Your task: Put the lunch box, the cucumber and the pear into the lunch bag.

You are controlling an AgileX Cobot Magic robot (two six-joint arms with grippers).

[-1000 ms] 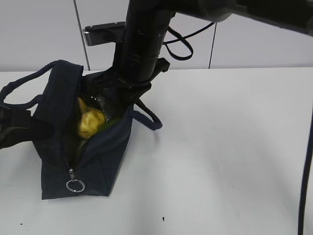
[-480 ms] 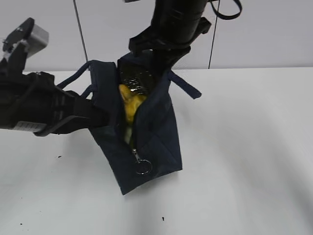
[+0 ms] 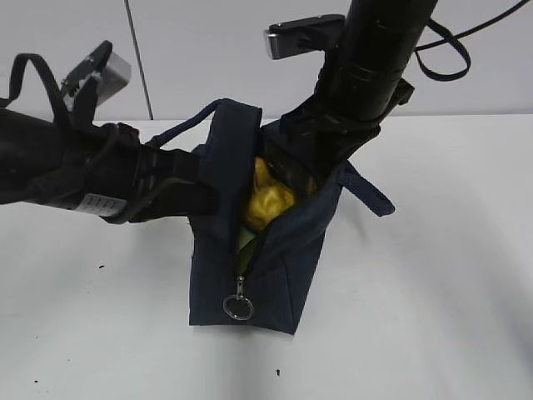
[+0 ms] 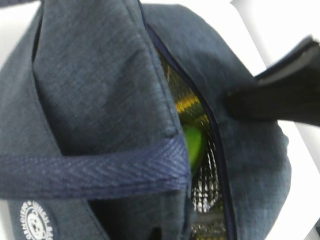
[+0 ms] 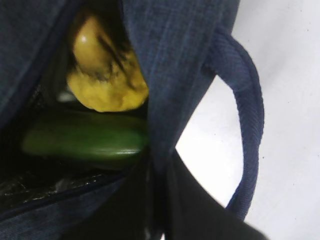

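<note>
The navy lunch bag (image 3: pixel 283 258) stands open at the middle of the table, its ring pull (image 3: pixel 238 308) low at the front. The yellow pear (image 3: pixel 268 198) lies inside over the dark green cucumber (image 5: pixel 85 140); the pear also shows in the right wrist view (image 5: pixel 105 75) and the cucumber in the left wrist view (image 4: pixel 193 142). The lunch box is hidden. My left gripper (image 3: pixel 204 196) is shut on the bag's left wall. My right gripper (image 3: pixel 321 154) is shut on the right wall (image 5: pixel 165 100) beside a loop handle (image 5: pixel 247 115).
The white table (image 3: pixel 433 317) runs to a pale wall behind. The bag's silver lining (image 4: pixel 206 185) shows in the opening. The near handle strap (image 4: pixel 100 170) crosses the left wrist view. Both black arms crowd the bag from left and above.
The bag has shifted right and stands more upright, carried along by both grippers. The left arm has come further into view and the right arm has moved right.
</note>
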